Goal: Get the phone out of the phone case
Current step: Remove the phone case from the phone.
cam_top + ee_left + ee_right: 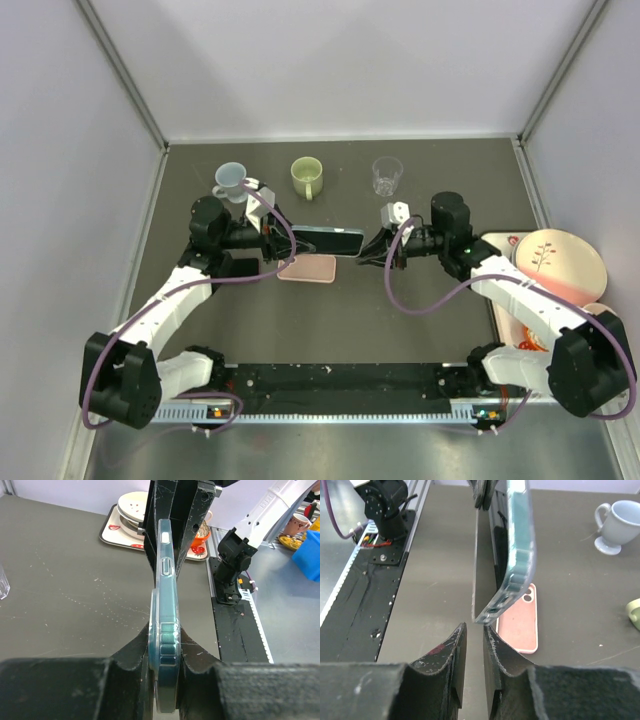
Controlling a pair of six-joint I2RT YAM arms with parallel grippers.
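Enclosure seen from above. Desk: flat, matte, dark grey; the left wrist view shows faint scratches and pale specks on it. Three plain panels close it in, i.e. back wall, left wall and right wall, all whitish w/ a slight lilac tint. Bare-metal corner posts rise where the panels meet at the rear, one per side. Metal edging follows the desk's side margins. Light is even and diffuse; shadows on the desk are soft and short.
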